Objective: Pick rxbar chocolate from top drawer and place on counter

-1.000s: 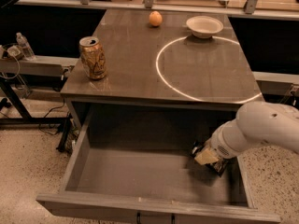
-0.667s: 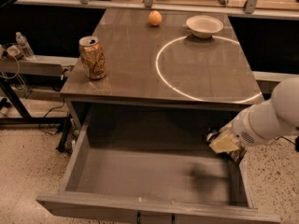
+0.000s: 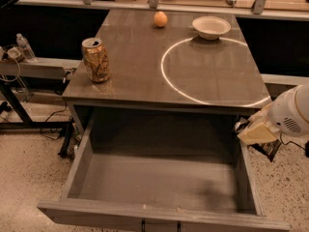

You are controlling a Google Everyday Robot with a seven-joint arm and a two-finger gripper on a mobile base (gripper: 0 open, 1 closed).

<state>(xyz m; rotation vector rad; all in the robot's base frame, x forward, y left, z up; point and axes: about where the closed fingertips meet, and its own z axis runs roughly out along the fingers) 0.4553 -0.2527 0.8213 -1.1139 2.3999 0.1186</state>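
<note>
The top drawer stands pulled wide open below the counter, and its grey inside holds nothing that I can see. My gripper is at the drawer's right wall, just above its rim and below the counter's front right corner. It is shut on the rxbar chocolate, a small flat dark wrapper that sticks out below the cream fingers. The bar hangs clear of the drawer floor, over the right wall. The white arm comes in from the right edge.
On the counter stand a gold soda can at the front left, an orange at the back and a white bowl at the back right. A thin white circle marks the right half. A water bottle stands on a shelf at left.
My gripper has risen from the drawer's right rear floor and moved right to its right wall, carrying the dark bar with it. The drawer and the things on the counter have not moved.
</note>
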